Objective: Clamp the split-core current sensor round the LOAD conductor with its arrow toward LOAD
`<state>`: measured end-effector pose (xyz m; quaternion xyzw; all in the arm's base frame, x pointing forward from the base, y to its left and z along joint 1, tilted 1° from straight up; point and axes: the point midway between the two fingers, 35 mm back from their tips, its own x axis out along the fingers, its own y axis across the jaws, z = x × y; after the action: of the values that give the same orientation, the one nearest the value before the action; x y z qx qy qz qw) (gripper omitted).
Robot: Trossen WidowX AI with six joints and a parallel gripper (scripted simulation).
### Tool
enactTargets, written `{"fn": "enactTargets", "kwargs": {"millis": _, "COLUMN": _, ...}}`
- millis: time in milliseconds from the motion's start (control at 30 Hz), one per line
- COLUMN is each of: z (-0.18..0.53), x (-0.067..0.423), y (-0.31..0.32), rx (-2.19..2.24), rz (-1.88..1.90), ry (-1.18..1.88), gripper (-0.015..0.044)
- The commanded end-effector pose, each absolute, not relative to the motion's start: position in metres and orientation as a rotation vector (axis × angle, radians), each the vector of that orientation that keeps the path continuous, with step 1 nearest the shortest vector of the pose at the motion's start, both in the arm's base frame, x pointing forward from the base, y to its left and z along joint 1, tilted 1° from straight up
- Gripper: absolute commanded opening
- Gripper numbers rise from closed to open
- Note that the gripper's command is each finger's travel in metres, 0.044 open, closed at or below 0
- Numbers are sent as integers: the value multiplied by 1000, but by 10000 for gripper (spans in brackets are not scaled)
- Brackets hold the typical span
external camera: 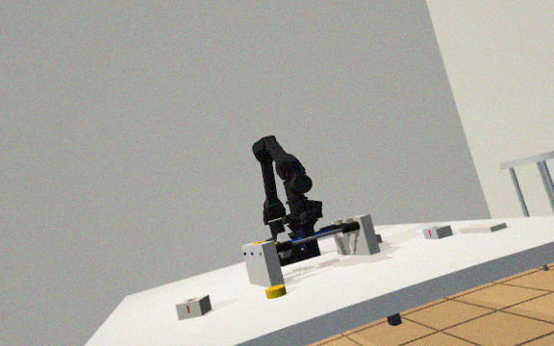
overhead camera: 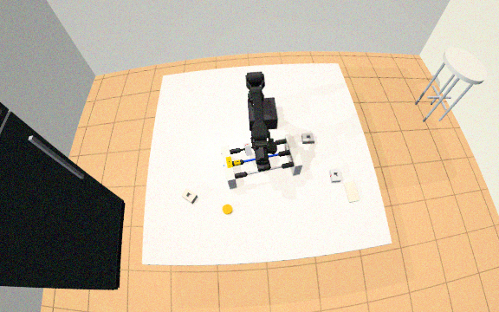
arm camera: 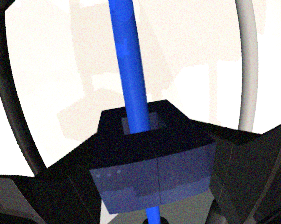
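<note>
In the wrist view a dark blue split-core sensor (arm camera: 151, 163) sits around the blue conductor (arm camera: 127, 43) (overhead camera: 245, 160). The conductor goes in at the sensor's far side and comes out at the near side. It ends in a yellow marker cap (overhead camera: 230, 162). My gripper (arm camera: 141, 132) (overhead camera: 262, 161) (external camera: 301, 235) is shut on the sensor, one black finger on each side. The arrow on the sensor is not visible. In the top and exterior views the arm hides the sensor.
The conductors run between grey end blocks (overhead camera: 232, 183) (external camera: 263, 264); a grey conductor (arm camera: 247, 50) runs to the right of the blue one. Small grey boxes (overhead camera: 307, 138) (overhead camera: 335, 175) (overhead camera: 190, 196), a yellow disc (overhead camera: 227, 209) (external camera: 275, 291) and a cream slab (overhead camera: 352, 191) lie on the table.
</note>
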<state>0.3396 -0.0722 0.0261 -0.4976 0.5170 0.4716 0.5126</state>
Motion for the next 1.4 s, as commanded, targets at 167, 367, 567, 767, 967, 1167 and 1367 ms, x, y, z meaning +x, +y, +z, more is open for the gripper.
{"fn": "enactTargets", "kwargs": {"millis": 167, "z": 26, "x": 340, "y": -72, "rx": -1197, "rz": 1134, "ry": 1243, "gripper": 67}}
{"fn": "enactTargets", "kwargs": {"millis": 367, "z": 30, "x": 339, "y": -72, "rx": -1204, "rz": 1130, "ry": 1233, "gripper": 0}}
{"fn": "enactTargets", "kwargs": {"millis": 567, "z": 27, "x": 340, "y": -72, "rx": -1198, "rz": 1131, "ry": 1242, "gripper": 0}}
{"fn": "enactTargets", "kwargs": {"millis": 767, "z": 27, "x": 339, "y": -72, "rx": -1205, "rz": 1122, "ry": 1232, "gripper": 0}}
{"fn": "enactTargets", "kwargs": {"millis": 967, "z": 27, "x": 337, "y": -71, "rx": -1223, "rz": 1094, "ry": 1205, "gripper": 0}}
{"fn": "enactTargets", "kwargs": {"millis": 1167, "z": 27, "x": 338, "y": -63, "rx": -1218, "rz": 1099, "ry": 1212, "gripper": 0}}
{"fn": "enactTargets", "kwargs": {"millis": 1367, "z": 26, "x": 338, "y": -54, "rx": -1213, "rz": 1105, "ry": 1221, "gripper": 0}}
